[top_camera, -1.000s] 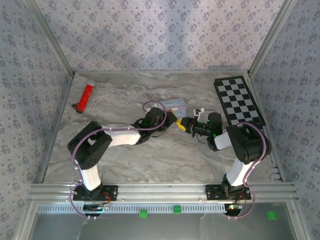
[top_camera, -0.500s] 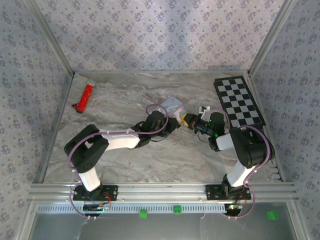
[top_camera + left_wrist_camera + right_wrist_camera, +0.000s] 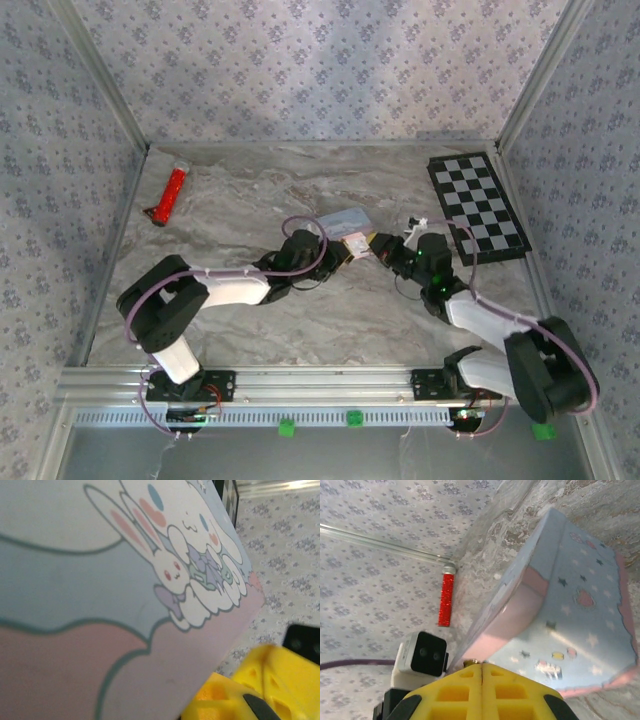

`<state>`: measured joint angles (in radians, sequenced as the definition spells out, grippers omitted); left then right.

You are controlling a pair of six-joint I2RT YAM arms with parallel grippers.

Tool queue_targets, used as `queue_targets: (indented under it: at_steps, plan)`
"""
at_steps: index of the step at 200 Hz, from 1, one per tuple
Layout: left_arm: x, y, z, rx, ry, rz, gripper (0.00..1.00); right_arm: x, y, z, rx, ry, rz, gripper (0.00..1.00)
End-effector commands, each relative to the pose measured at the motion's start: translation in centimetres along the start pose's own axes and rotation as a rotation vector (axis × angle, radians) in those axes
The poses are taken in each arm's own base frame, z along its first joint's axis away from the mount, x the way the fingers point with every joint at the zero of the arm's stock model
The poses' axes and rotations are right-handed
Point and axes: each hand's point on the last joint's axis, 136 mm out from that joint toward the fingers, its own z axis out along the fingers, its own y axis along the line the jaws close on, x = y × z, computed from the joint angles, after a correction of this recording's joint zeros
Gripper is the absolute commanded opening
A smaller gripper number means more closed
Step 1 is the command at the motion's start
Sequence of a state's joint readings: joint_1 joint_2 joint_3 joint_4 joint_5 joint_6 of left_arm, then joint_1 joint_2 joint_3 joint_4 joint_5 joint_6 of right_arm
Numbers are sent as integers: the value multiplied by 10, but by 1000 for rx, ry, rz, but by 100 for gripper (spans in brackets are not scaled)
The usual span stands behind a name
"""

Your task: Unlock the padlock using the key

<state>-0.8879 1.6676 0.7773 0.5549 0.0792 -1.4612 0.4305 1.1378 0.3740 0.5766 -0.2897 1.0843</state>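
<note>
The left pincer (image 3: 338,252) points at the near edge of the pastel tin (image 3: 346,220), and I cannot tell if it is apart or together. Just to its right, the right pincer (image 3: 383,247) has its yellow fingers (image 3: 452,692) pressed together, tips toward the left pincer. I cannot tell where the padlock is.

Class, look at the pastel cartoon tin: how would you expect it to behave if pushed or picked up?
The tin looks stiff: its flat panels and straight edges seem to hold their shape. The sheen on its printed side suggests it may be slippery in a grip. Being broad and flat-faced, it should slide rather than roll.
</note>
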Motion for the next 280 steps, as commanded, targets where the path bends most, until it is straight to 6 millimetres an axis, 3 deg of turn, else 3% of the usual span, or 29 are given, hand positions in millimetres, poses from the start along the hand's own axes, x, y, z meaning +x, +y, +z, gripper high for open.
queue_targets:
  at_steps: [1,37,69,156,280]
  plan:
    - [-21,-40,-12,134,-100,-60,0,-4,-23,-8,198,-80,-71,0]
    - [-29,-37,-13,141,-157,-124,0,8,-37,-6,286,-92,-84,0]
    - [-24,-34,-13,135,-185,-170,0,9,-46,1,334,-129,-49,0]
    - [-10,-24,-25,26,-280,-275,0,-5,-47,10,403,-309,23,0]
    - [-8,-19,-17,13,-281,-328,0,12,-37,11,397,-289,47,0]
